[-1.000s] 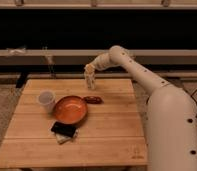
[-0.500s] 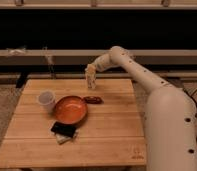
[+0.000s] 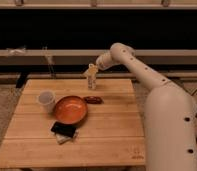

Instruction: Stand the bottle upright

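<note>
The bottle (image 3: pixel 92 80) is a small slim pale cream bottle with a yellowish top. It stands about upright at the far edge of the wooden table (image 3: pixel 112 130), right of centre. My gripper (image 3: pixel 92 70) is at the bottle's top, at the end of the white arm (image 3: pixel 137 65) that reaches in from the right. The gripper hides the bottle's top.
A white cup (image 3: pixel 46 100) stands at the left of the table. An orange bowl (image 3: pixel 70 109) sits in the middle. A small reddish-brown oblong thing (image 3: pixel 93 100) lies just in front of the bottle. A black flat object (image 3: pixel 63 130) lies on a pale pad near the front.
</note>
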`<state>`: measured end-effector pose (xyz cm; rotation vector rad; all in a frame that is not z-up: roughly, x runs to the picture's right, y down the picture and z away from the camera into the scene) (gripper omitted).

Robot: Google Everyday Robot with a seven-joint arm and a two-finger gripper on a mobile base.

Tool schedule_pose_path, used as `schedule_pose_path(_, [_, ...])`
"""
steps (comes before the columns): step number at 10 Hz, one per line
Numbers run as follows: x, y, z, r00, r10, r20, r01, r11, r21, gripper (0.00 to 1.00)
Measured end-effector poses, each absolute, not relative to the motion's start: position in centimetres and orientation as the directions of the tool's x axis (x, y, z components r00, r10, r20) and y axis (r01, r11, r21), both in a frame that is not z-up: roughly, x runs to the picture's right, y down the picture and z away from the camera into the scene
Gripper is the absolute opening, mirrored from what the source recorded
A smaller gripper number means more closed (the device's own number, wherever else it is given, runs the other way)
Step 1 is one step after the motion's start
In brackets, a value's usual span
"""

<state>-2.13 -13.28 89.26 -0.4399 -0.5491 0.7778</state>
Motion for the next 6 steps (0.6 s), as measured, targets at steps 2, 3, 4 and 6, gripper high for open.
schedule_pose_path(2, [-1.68, -13.56, 88.66, 0.625, 0.722, 0.297, -0.510, 0.666, -0.545, 0.80])
schedule_pose_path(3, [-1.80, -13.55, 88.64, 0.629, 0.718, 0.298, -0.506, 0.669, -0.545, 0.80])
schedule_pose_path(4, [-1.90, -13.55, 88.64, 0.630, 0.718, 0.298, -0.505, 0.669, -0.545, 0.80])
schedule_pose_path(6, [-1.76, -13.55, 88.67, 0.630, 0.718, 0.297, -0.506, 0.669, -0.544, 0.80])
